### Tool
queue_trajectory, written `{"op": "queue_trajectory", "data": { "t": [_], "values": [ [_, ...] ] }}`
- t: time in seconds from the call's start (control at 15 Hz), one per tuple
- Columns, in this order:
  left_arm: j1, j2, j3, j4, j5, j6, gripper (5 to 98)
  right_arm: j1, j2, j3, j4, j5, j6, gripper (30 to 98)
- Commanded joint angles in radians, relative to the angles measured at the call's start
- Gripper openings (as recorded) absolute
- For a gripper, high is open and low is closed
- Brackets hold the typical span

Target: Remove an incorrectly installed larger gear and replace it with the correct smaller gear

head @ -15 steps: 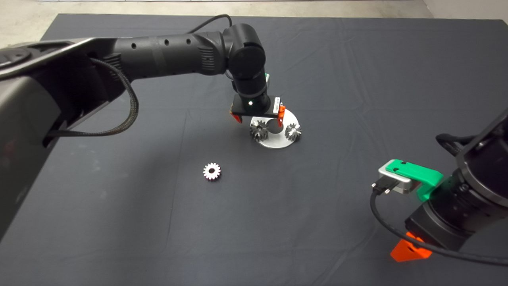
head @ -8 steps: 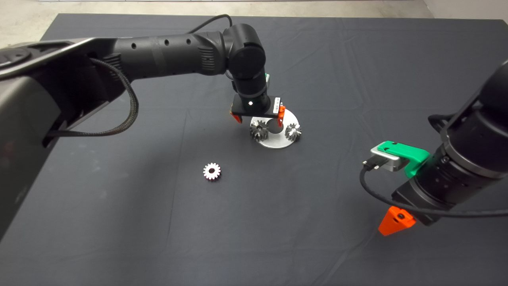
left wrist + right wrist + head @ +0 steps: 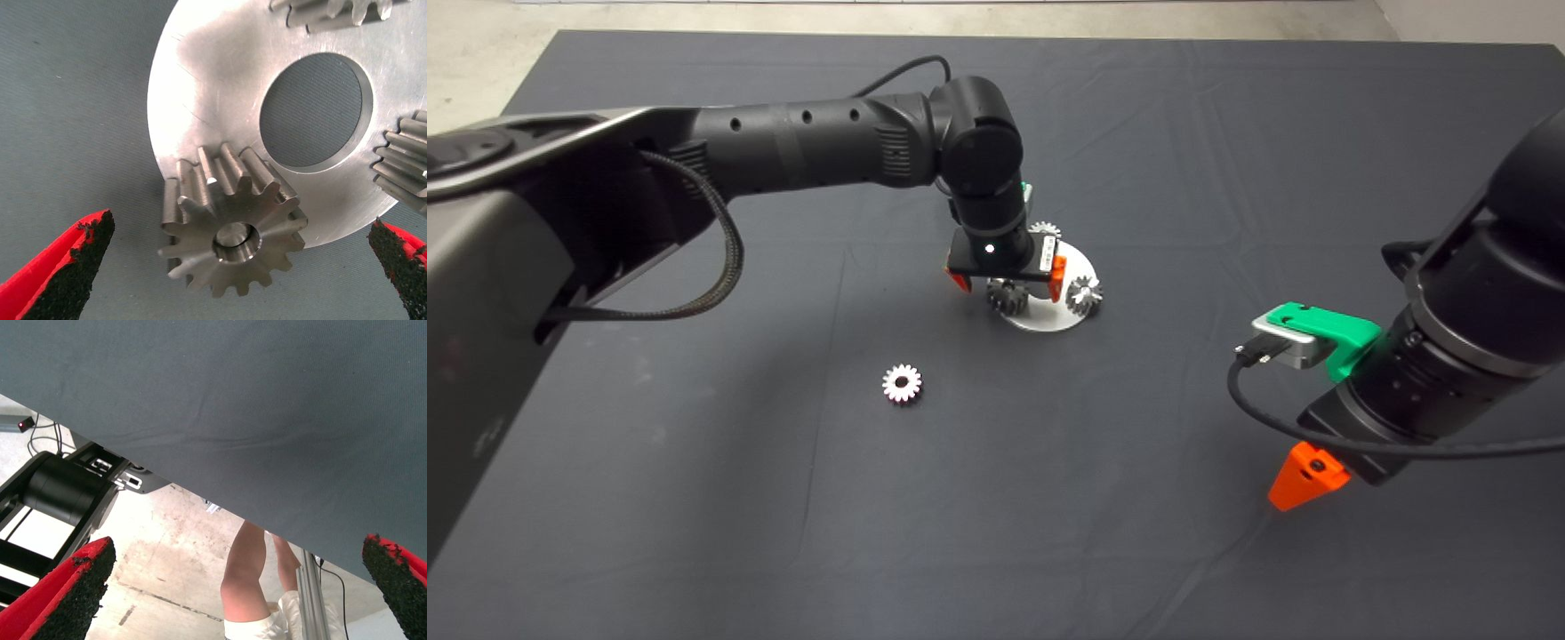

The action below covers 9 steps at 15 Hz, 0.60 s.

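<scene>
The larger gear (image 3: 1008,296), dull dark-grey steel, sits on the near-left part of a round silver plate (image 3: 1049,318). My left gripper (image 3: 1009,283) hangs just above it, open, with a red finger on either side. The left wrist view shows this gear (image 3: 233,233) with its shiny bore between the widely parted pads (image 3: 73,263), neither touching it. The smaller gear (image 3: 902,383), bright with a pale face, lies flat on the mat to the plate's front left. My right gripper (image 3: 1307,476) hovers open at the mat's right side, holding nothing.
Two more gears stand on the plate (image 3: 213,80), one at its right (image 3: 1083,295) and one at its back (image 3: 1043,229). The plate has a large round centre hole (image 3: 313,110). Beyond the mat's edge, the right wrist view shows a person's legs (image 3: 247,567) and the floor.
My left gripper has shifted slightly toward the near-left gear and lower over it, uncovering the back gear. The right arm has lifted and swung further left into view.
</scene>
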Motion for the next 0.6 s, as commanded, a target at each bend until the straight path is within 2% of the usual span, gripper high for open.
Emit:
{"op": "queue_trajectory", "data": {
  "t": [0.0, 0.33, 0.4, 0.53],
  "values": [
    [-0.009, 0.004, 0.006, 0.011, 0.009, 0.002, 98.2, 0.026, 0.001, -0.005, 0.004, -0.105, -0.009, 97.7],
    [-0.009, 0.004, -0.001, 0.026, 0.009, 0.004, 98.1, 0.028, -0.002, -0.001, 0.008, -0.105, -0.009, 97.7],
    [-0.009, 0.004, -0.001, 0.031, 0.009, 0.004, 95.5, 0.028, -0.002, -0.001, 0.008, -0.105, -0.009, 97.7],
    [-0.009, 0.004, -0.001, 0.033, 0.021, 0.004, 95.1, 0.028, -0.002, 0.000, 0.011, -0.105, -0.009, 97.7]
  ]
}}
